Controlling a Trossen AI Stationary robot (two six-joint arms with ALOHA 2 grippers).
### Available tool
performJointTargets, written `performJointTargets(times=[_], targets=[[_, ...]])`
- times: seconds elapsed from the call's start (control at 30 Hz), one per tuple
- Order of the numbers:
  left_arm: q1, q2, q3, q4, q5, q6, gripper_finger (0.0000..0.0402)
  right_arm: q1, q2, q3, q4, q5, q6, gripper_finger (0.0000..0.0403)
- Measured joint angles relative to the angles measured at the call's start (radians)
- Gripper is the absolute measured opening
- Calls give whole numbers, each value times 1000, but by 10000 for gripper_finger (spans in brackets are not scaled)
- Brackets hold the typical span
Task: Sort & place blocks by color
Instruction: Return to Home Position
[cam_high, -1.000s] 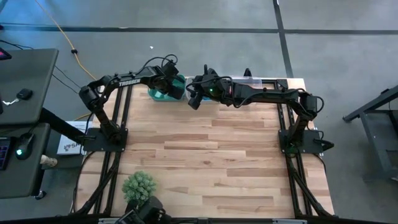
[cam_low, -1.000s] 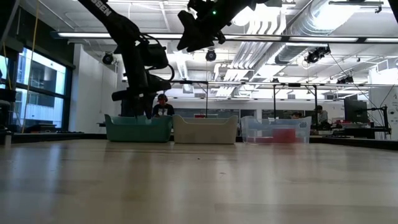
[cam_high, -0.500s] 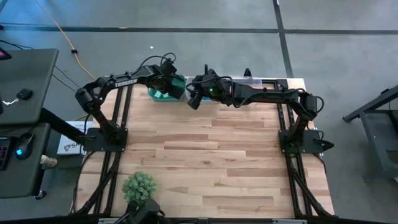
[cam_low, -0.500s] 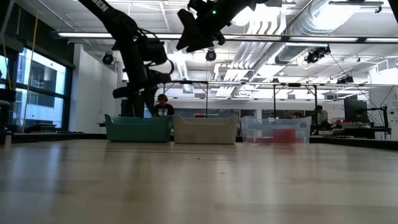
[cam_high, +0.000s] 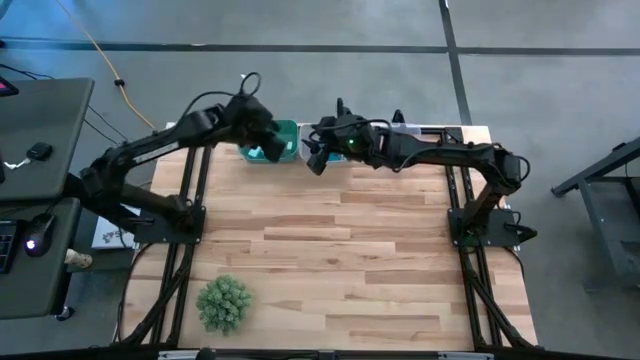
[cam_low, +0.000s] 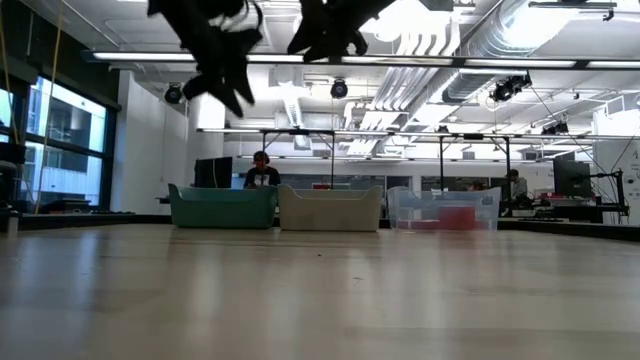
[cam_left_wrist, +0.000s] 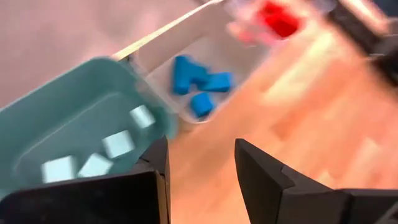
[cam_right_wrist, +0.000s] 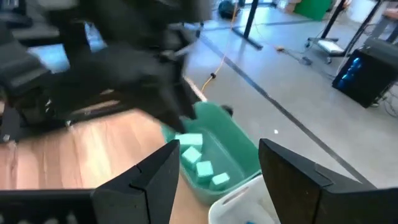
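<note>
Three bins stand in a row at the table's far edge. The teal bin holds several light teal blocks. The white bin holds blue blocks. The clear bin holds red blocks. My left gripper hangs open and empty high above the teal bin's near rim. My right gripper hovers open and empty high above the white bin's near side.
A green spiky plant ball sits near the table's front left corner. The wooden tabletop spreads out in front of the bins. In the low view a person shows in the room behind the bins.
My left gripper has gone up from just above the teal bin, with its arm drawn back toward the table's left edge. It now hangs well clear of the bin. My right gripper has risen a little.
</note>
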Motion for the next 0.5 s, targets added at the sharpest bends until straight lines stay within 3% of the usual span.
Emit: performJointTargets(times=[0.27,0.5], targets=[[-201,-172,-14,26,3,49,102,-4,-22,0,15,4,-1,209],[-360,-381,-178,125,3,42,102,-1,-22,0,34,3,0,209]])
